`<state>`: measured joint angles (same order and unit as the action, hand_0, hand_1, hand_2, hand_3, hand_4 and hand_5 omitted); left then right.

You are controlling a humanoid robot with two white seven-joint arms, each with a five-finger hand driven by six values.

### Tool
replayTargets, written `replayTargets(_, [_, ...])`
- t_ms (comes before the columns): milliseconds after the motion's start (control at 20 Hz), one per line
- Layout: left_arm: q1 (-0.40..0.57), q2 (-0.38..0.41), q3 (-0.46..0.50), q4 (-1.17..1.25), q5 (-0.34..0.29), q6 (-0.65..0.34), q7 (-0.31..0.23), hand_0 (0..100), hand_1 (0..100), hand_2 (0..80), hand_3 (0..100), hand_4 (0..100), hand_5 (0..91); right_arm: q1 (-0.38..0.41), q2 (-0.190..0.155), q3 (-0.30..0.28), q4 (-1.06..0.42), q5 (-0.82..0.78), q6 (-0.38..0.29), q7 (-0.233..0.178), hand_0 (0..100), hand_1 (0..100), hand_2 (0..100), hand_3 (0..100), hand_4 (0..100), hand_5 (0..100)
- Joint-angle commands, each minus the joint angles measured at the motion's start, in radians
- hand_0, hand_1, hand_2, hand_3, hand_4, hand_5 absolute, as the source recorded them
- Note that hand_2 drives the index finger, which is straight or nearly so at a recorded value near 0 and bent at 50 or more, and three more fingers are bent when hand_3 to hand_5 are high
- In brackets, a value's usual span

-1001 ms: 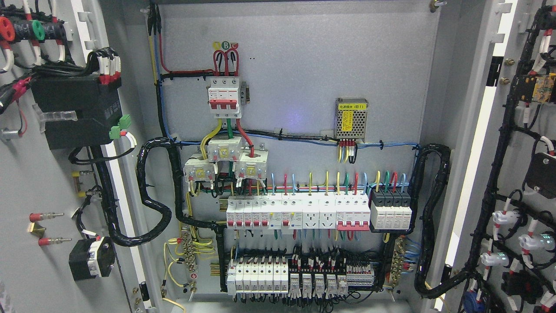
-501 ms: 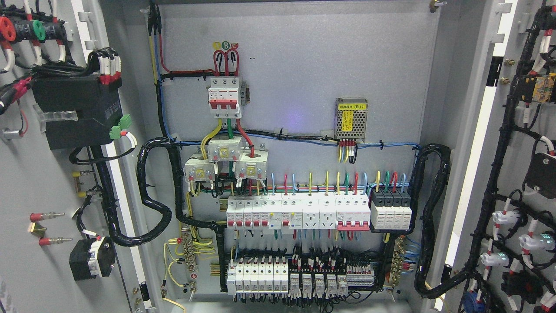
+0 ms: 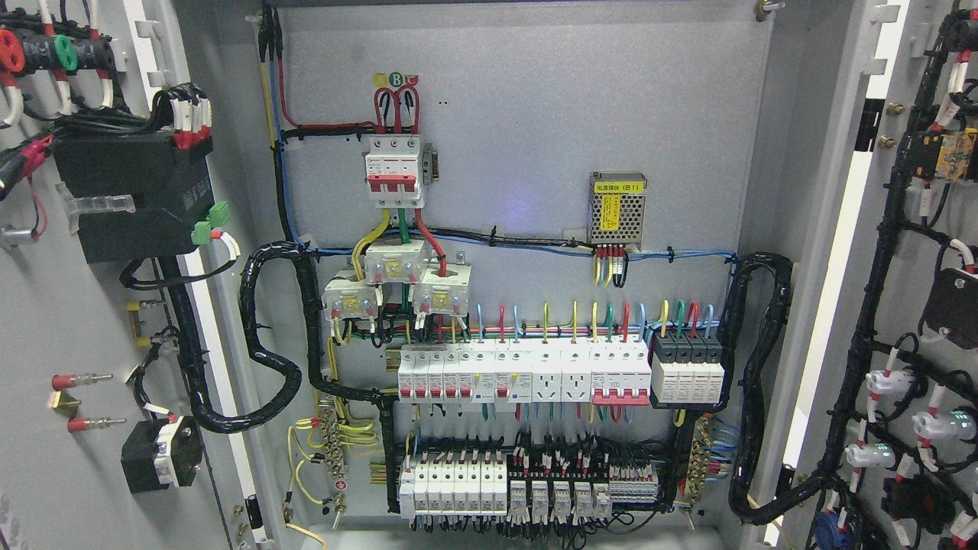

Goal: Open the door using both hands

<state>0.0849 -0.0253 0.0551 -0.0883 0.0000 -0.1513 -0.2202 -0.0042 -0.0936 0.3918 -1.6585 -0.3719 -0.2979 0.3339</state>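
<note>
The electrical cabinet stands with both doors swung wide. The left door fills the picture's left side, its grey inner face carrying a black module and wired parts. The right door fills the right side, its inner face lined with black cable looms and indicator lamp backs. Between them the grey back panel is fully exposed. Neither of my hands nor any arm shows in the head view.
On the back panel sit a red-and-white main breaker, a small meshed power supply, a row of white breakers and lower terminal blocks. Black cable bundles loop to each door.
</note>
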Motion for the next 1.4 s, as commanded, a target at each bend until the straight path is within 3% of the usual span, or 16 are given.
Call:
replayTargets(0, [0.085, -0.001, -0.119, -0.211, -0.021, 0.004, 0.007, 0, 0, 0.0, 0, 4, 0.0, 0.087, -0.077, -0.059, -0.055, -0.001, -0.053, 0.000, 0, 0, 0, 0, 0, 0])
replayTargets(200, [0.142, 0.024, -0.173, -0.313, -0.029, 0.001, -0.002, 0, 0, 0.0, 0, 4, 0.0, 0.125, -0.078, -0.088, -0.059, -0.001, -0.066, 0.000, 0, 0, 0, 0, 0, 0])
replayTargets(601, [0.321, 0.108, -0.284, -0.802, -0.028, 0.001, -0.004, 0, 0, 0.0, 0, 4, 0.0, 0.200, -0.072, -0.134, -0.112, -0.001, -0.072, 0.000, 0, 0, 0, 0, 0, 0])
replayTargets(801, [0.398, 0.166, -0.303, -1.039, -0.028, 0.001, -0.004, 0, 0, 0.0, 0, 4, 0.0, 0.224, -0.072, -0.145, -0.132, -0.001, -0.171, 0.000, 0, 0, 0, 0, 0, 0])
replayTargets(1102, [0.403, 0.307, -0.409, -1.329, -0.015, -0.007, 0.010, 0, 0, 0.0, 0, 4, 0.0, 0.251, -0.080, -0.145, -0.132, -0.001, -0.274, 0.000, 0, 0, 0, 0, 0, 0])
replayTargets(1202, [0.400, 0.332, -0.413, -1.379, -0.015, -0.063, 0.025, 0, 0, 0.0, 0, 4, 0.0, 0.262, -0.080, -0.145, -0.132, -0.001, -0.311, 0.000, 0, 0, 0, 0, 0, 0])
replayTargets(1352, [0.407, 0.355, -0.414, -1.435, -0.015, -0.169, 0.039, 0, 0, 0.0, 0, 4, 0.0, 0.268, -0.081, -0.168, -0.132, -0.001, -0.314, -0.001, 0, 0, 0, 0, 0, 0])
